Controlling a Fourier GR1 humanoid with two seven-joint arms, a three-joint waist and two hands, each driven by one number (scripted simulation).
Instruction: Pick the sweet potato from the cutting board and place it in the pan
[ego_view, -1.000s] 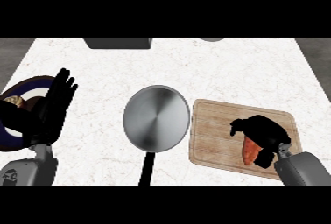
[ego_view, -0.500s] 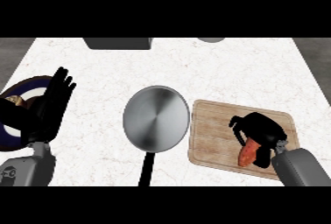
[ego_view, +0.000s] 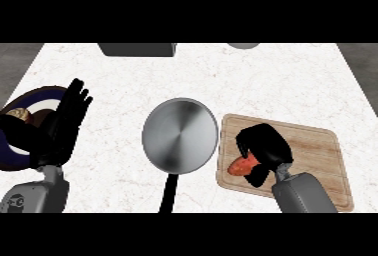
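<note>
An orange sweet potato (ego_view: 239, 166) shows between the fingers and thumb of my right hand (ego_view: 264, 146), which is curled round it over the left edge of the wooden cutting board (ego_view: 317, 150). Most of the sweet potato is hidden by the hand. I cannot tell whether it is lifted off the board. The round steel pan (ego_view: 181, 135) lies just left of the board, its black handle (ego_view: 170, 194) pointing toward me. My left hand (ego_view: 65, 122) rests open at the far left, fingers up.
A dark blue plate (ego_view: 22, 150) with a brownish item (ego_view: 18, 115) on it lies at the left edge, partly behind my left hand. A grey box (ego_view: 137, 49) and a grey round object (ego_view: 243, 45) stand along the counter's far edge.
My right hand has shifted left across the cutting board with the sweet potato, now near the board's left edge beside the pan. The left hand has stayed still.
</note>
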